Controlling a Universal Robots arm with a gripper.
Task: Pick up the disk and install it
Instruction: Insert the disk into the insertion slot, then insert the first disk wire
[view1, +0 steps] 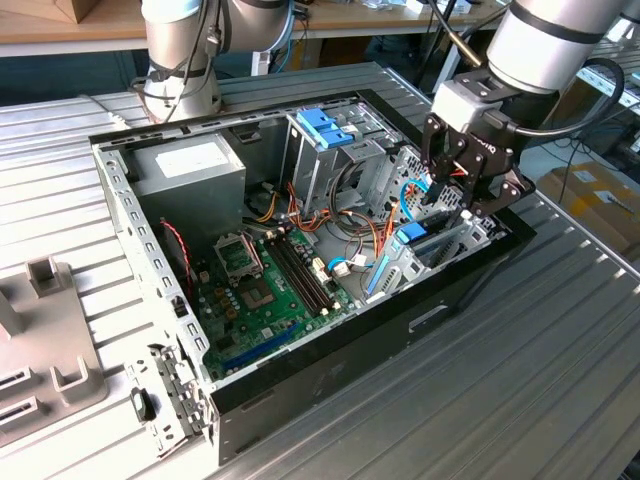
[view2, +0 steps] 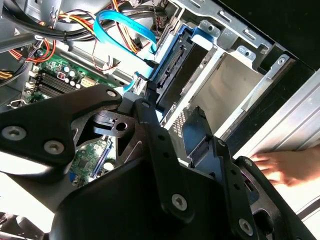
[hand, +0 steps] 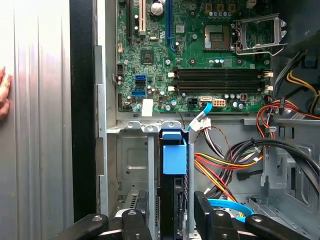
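Black finger links of the tool (hand: 169, 216) lie closest to you in both wrist views. In the first wrist view its two fingers (hand: 134, 222) stand spread, one on each side of the disk (hand: 174, 156). A strip of bay metal shows between each finger and the drive, so the tool is released and grasps nothing. You find the disk standing on edge in the drive bay (hand: 131, 165) of the open computer case (view1: 330, 368). The end of its light-blue frame points toward the motherboard (hand: 200, 55), and its dark edge runs back between the fingers. Note the blue data cable (hand: 203, 112) leaving the board just beside the disk's blue end. A bundle of red, yellow and black wires (hand: 225, 167) lies beyond the bay wall. In the exterior view the tool hangs directly over that bay, at the end of the case toward the exterior view's right. It is near the tall drive cage (view1: 325, 135) with its blue top and well apart from the grey power supply (view1: 190, 168). The case lies on its side on the ribbed metal bench (view1: 540, 400). A person's hand (view2: 282, 167) rests on the bench just outside the case wall.
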